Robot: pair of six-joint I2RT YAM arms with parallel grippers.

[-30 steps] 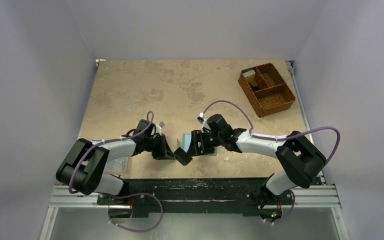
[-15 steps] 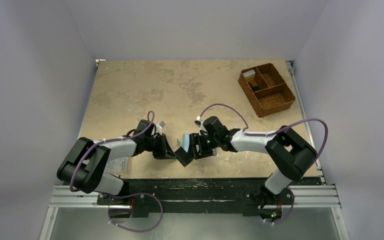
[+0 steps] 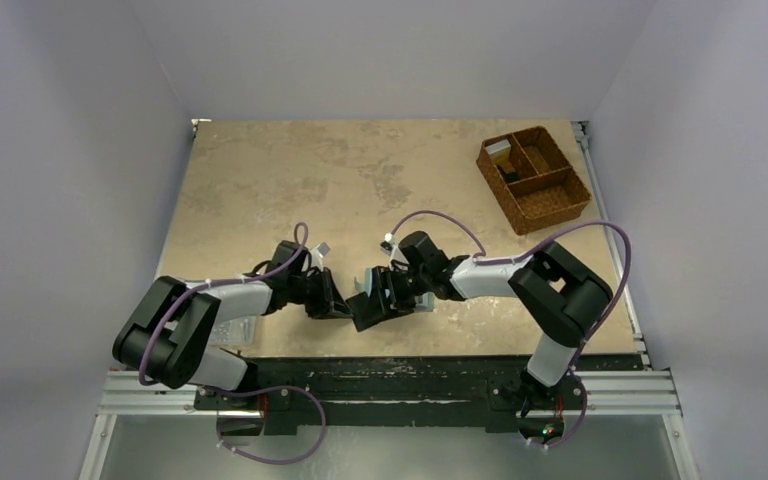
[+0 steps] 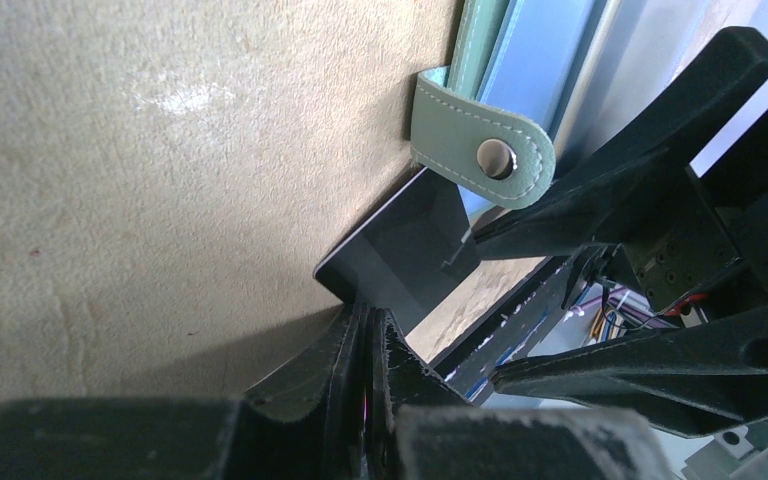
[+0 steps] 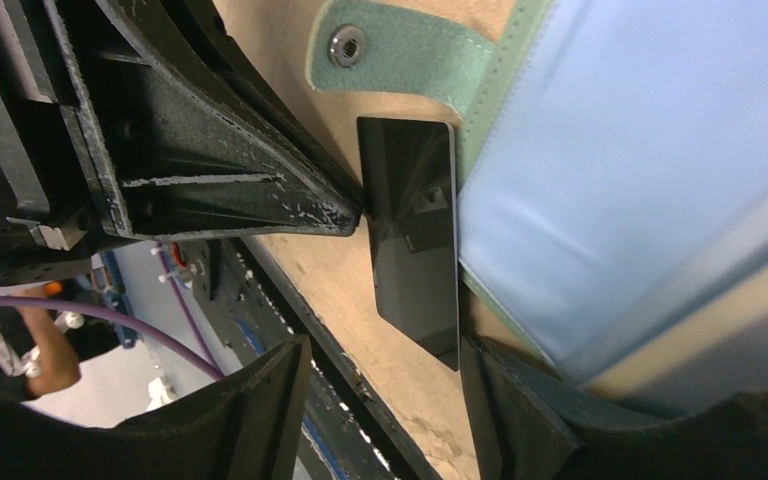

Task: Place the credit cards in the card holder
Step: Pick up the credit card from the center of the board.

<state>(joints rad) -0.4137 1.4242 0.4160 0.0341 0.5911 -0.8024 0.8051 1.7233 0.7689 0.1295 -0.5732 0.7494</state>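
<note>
In the left wrist view my left gripper is shut on the near end of a black credit card, held with its broad face showing, just above the table. The card's far end meets the edge of the open card holder, pale blue inside, with a grey-green snap strap. In the right wrist view the card lies against the holder's blue inside. My right gripper is open, its right finger over the holder's edge, the card's corner just inside the gap. From above, both grippers meet near the front edge.
A brown woven divided basket stands at the far right with small items in it. A clear plastic box lies beside the left arm. The table's black front rail runs just below the grippers.
My right arm has shifted left, toward the left gripper, and its jaws have narrowed a little. The left gripper has stayed shut on the black card.
</note>
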